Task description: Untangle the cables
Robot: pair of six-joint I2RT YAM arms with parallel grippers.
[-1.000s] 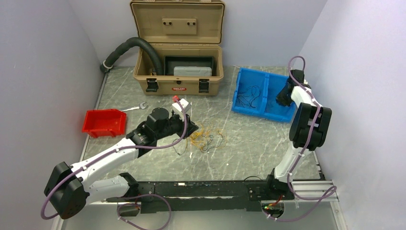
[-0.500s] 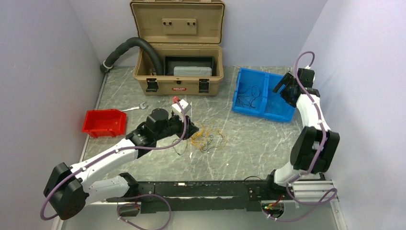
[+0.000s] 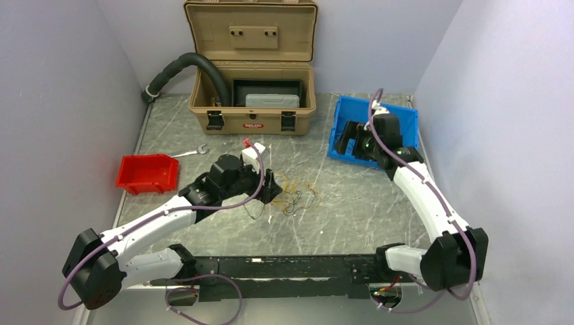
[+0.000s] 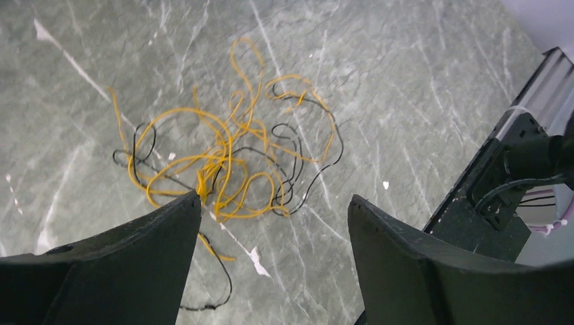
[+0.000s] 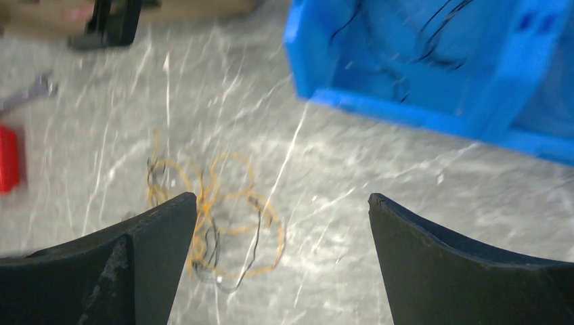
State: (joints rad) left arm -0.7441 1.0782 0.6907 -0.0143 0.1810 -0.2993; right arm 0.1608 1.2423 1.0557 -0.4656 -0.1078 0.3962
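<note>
A tangle of thin yellow-orange and black cables lies on the marble table, mid-front. My left gripper hangs just left of it, open, with nothing between its fingers; the left fingertip stands over the tangle's near edge. My right gripper hovers open over the left part of the blue bin, empty. A few thin black wires lie inside that bin. The right wrist view shows the tangle blurred, far below.
An open tan toolbox stands at the back with a black ribbed hose running into it. A red bin and a wrench lie at the left. The black frame rail runs along the near edge.
My right arm swung from the bin's far right side leftward over the bin, and its jaws opened. My left gripper opened too and shifted slightly toward the tangle.
</note>
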